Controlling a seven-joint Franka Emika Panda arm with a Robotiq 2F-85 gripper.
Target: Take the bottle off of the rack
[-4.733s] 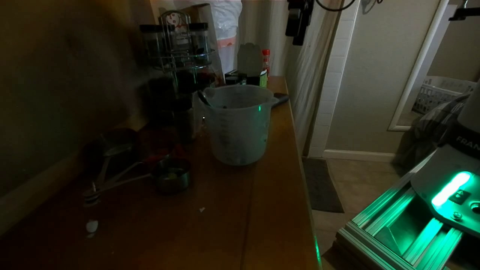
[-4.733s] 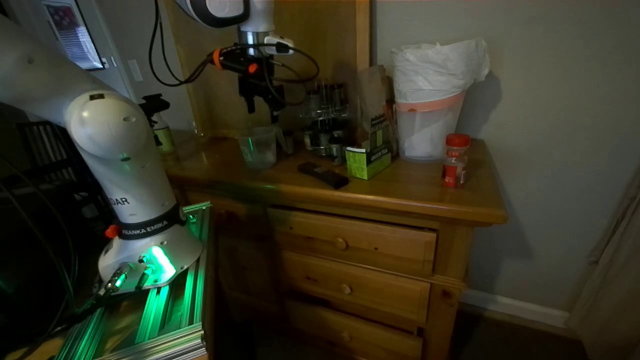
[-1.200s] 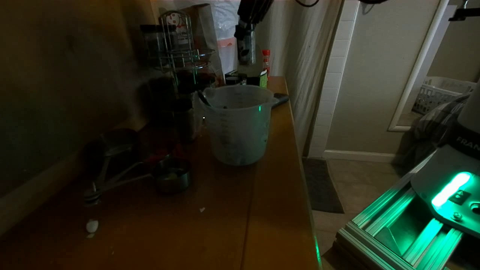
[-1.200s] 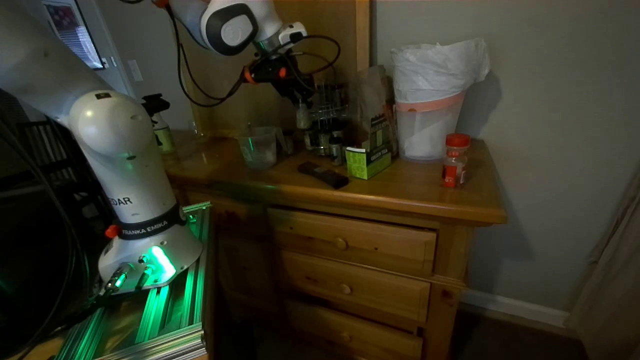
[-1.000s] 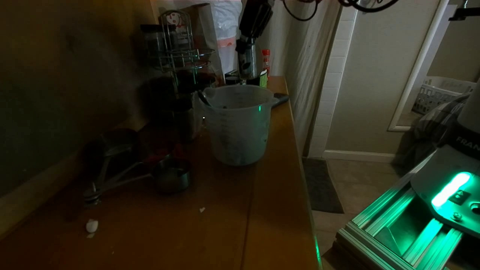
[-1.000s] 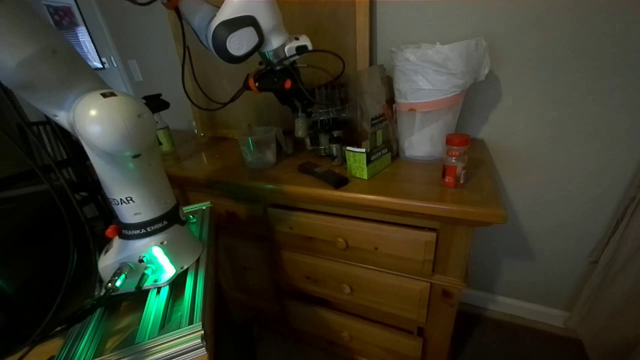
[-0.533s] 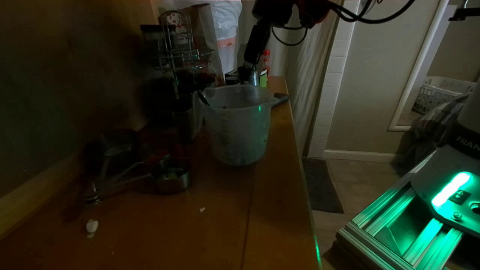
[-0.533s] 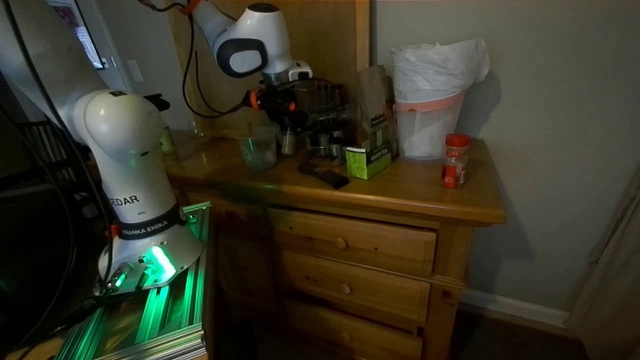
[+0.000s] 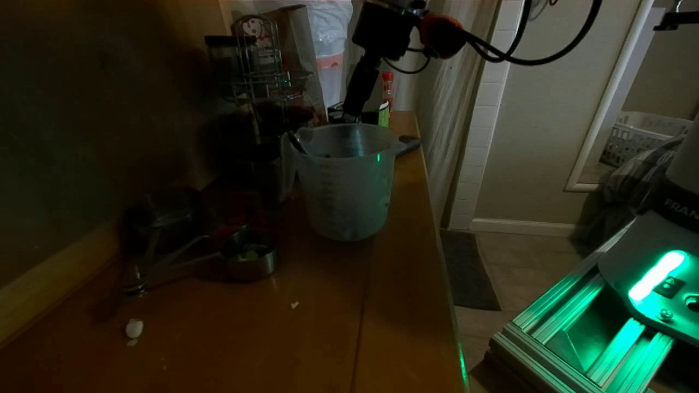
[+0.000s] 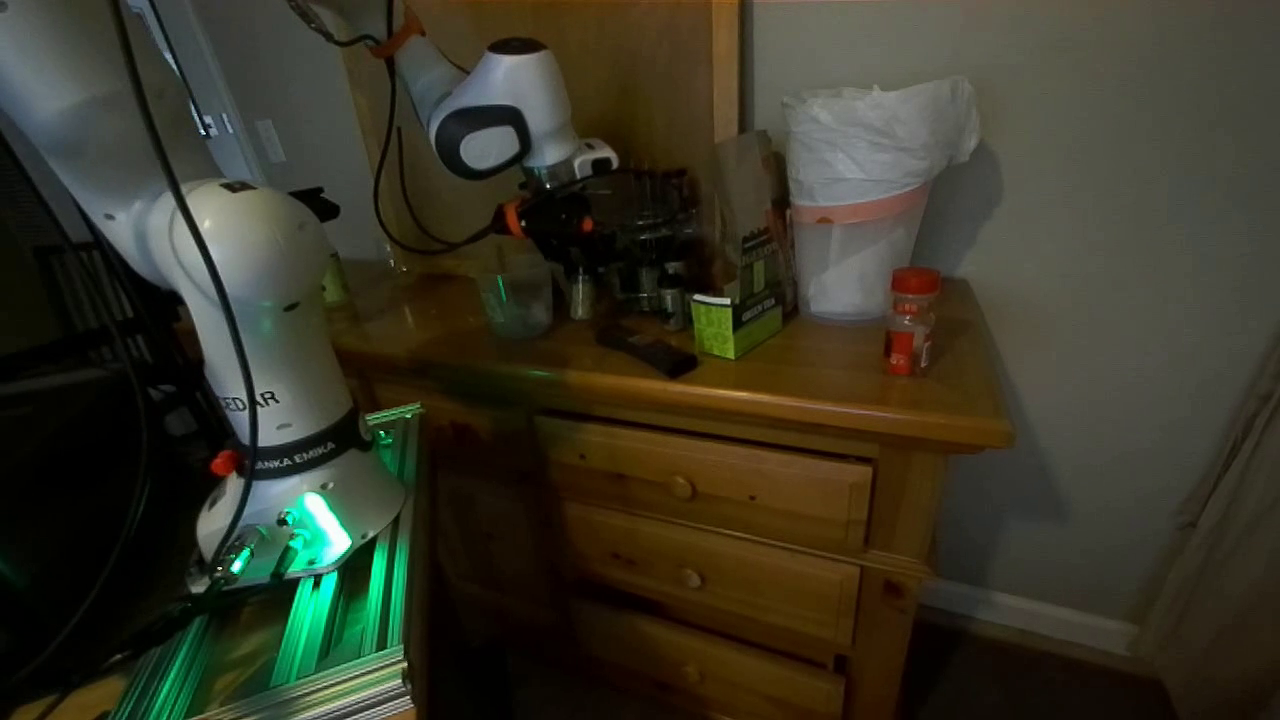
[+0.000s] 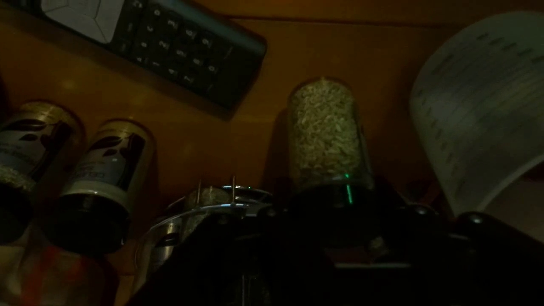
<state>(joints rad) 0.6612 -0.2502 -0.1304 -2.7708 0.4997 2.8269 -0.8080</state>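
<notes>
grasping the bottle by its dark cap, i hold it in my gripper clear of the rack, between that and the pale bucket. whether its base touches the dresser i cannot tell. a black remote lies near it, apart.

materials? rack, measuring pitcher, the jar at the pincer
Rack: metal wire, probably chromed; thin rods with bright glints.
Measuring pitcher: likely frosted plastic; cloudy, translucent wall.
Jar: clear, smooth; glass or plastic, can't tell; pale grains show through. Its cap: dark, maybe glossy plastic; sharp green glint.
</notes>
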